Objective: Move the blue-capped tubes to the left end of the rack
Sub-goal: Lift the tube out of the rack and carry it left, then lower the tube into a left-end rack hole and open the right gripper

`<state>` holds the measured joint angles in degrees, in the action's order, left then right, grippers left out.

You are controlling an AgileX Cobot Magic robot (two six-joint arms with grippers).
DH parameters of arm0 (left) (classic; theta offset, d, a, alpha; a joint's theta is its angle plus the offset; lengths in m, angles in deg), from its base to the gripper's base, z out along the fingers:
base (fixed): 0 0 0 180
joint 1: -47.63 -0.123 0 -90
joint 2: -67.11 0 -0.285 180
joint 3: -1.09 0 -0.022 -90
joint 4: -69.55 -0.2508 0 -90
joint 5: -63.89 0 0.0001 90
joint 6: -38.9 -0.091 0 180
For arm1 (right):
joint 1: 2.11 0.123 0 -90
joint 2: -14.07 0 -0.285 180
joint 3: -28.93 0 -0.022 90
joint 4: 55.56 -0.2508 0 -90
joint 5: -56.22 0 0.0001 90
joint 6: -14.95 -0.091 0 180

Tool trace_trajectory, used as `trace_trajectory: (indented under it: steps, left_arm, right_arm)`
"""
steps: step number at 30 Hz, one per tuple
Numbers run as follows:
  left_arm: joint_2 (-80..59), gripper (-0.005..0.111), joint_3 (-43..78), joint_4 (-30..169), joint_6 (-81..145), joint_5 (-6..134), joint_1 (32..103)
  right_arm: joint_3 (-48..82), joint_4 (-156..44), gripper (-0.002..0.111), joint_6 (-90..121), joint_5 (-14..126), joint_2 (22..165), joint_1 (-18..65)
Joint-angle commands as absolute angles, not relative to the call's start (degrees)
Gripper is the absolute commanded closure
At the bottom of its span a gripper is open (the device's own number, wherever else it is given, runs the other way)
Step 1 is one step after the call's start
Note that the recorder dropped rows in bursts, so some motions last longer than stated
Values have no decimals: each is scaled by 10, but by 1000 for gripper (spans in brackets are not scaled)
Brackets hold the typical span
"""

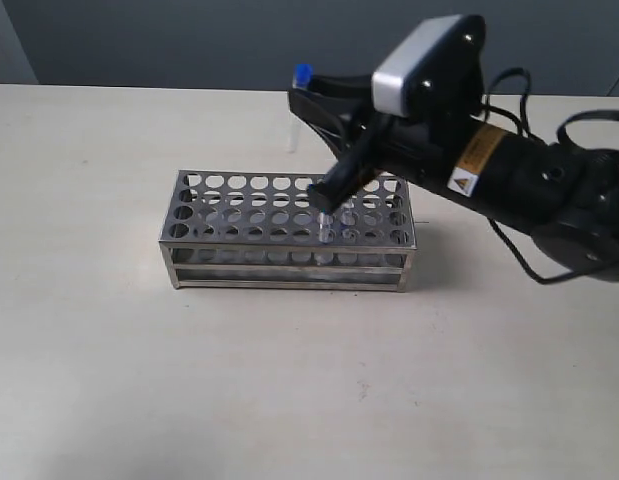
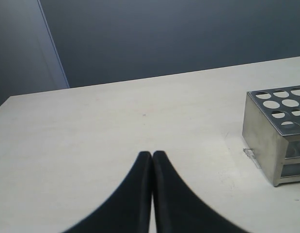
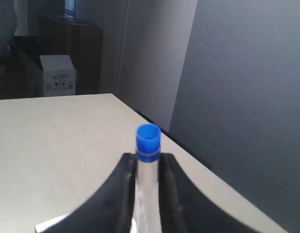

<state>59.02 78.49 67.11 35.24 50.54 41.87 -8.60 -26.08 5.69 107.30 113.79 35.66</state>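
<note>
A laboratory-style robotics test bench. A shiny stainless-steel test-tube rack [image 1: 249, 215] with rows of round holes stands on a plain cream tabletop [image 1: 139, 380] before a bare grey-blue wall [image 2: 188, 34]. A slim clear tube with a bright blue cap [image 3: 148, 165] and a black robot arm [image 1: 519, 175] bearing a warning-triangle sticker [image 1: 461, 183] mark this as a place of bench trials, not a home or shop. In the right wrist view, a white cardboard box [image 3: 57, 74] sits among dark furniture [image 3: 86, 53] in a dim corner beyond the tabletop.
</note>
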Motion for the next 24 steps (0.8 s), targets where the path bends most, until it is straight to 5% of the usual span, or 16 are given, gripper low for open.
trace_trajectory:
  steps: [1,13,24]
  left_arm:
    - [593,106,783,670,353,506,421]
    - [593,106,783,670,353,506,421]
    - [593,106,783,670,353,506,421]
  right_arm:
    - [4,-259,108,53,1021,1179,393]
    - [206,-218,108,-47,1002,1365,414]
    - [228,-149,108,-94,941,1415,428]
